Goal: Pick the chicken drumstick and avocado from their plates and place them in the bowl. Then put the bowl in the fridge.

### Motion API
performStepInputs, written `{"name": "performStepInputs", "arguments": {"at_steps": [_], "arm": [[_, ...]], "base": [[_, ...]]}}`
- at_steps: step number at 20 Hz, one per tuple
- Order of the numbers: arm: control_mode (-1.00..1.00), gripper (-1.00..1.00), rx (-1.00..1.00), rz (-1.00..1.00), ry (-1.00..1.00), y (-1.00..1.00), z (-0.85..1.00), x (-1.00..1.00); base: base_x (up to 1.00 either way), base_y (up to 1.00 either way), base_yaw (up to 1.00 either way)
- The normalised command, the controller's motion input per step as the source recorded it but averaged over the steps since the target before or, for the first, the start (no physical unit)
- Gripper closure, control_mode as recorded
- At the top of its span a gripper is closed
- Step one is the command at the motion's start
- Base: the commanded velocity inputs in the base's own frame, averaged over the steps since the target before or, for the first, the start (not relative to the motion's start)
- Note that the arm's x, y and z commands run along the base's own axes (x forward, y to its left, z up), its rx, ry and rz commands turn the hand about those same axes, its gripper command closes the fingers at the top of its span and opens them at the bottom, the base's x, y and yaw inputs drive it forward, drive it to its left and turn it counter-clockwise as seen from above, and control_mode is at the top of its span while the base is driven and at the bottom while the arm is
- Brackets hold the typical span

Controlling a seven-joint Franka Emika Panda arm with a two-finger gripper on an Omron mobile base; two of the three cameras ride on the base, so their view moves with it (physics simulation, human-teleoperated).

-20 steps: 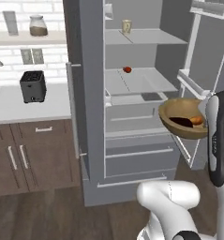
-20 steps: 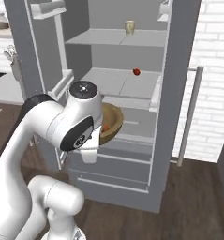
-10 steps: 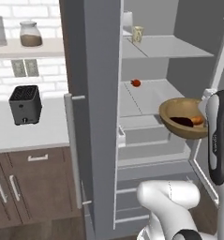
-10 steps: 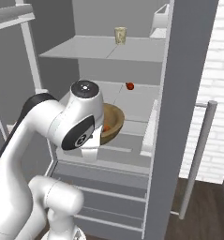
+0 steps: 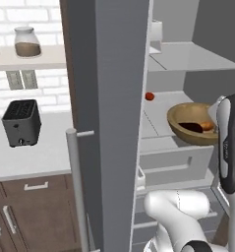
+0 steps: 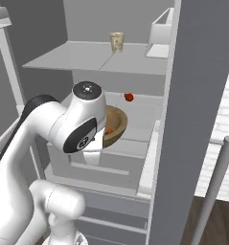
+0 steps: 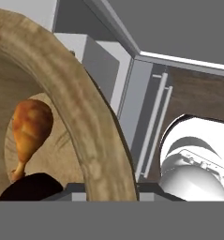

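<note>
The wooden bowl (image 5: 187, 126) hangs at the front of the open fridge (image 5: 114, 93), just above the middle shelf (image 5: 158, 140). My gripper (image 7: 108, 191) is shut on the bowl's rim (image 7: 87, 126). The orange-brown chicken drumstick (image 7: 31, 127) lies inside the bowl, and the dark avocado (image 7: 30, 189) rests beside its bone end. In the left base view the drumstick (image 5: 206, 126) and avocado (image 5: 190, 127) show in the bowl's hollow, next to my forearm. The right base view has the bowl (image 6: 117, 125) half hidden behind my arm. The plates are out of view.
A small red fruit (image 5: 149, 96) sits further back on the middle shelf. A patterned cup stands on the upper shelf. The fridge door with its bar handle (image 5: 78, 192) stands close on the left. A toaster (image 5: 21, 122) is on the counter beyond.
The whole picture has shifted and grown: the base has driven closer to the open fridge. The bowl stays in my gripper, with the arm's pose unchanged.
</note>
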Motion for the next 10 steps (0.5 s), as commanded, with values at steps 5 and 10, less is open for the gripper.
{"name": "performStepInputs", "arguments": {"at_steps": [5, 10], "arm": [[1.0, 1.0, 0.0, 0.0, 0.0, 0.0, 0.0, 0.0], [-1.0, 1.0, 0.0, 0.05, -0.02, 0.0, -0.09, 0.79]], "base": [[0.72, 0.0, 0.0], [0.0, 0.0, 0.0]]}}
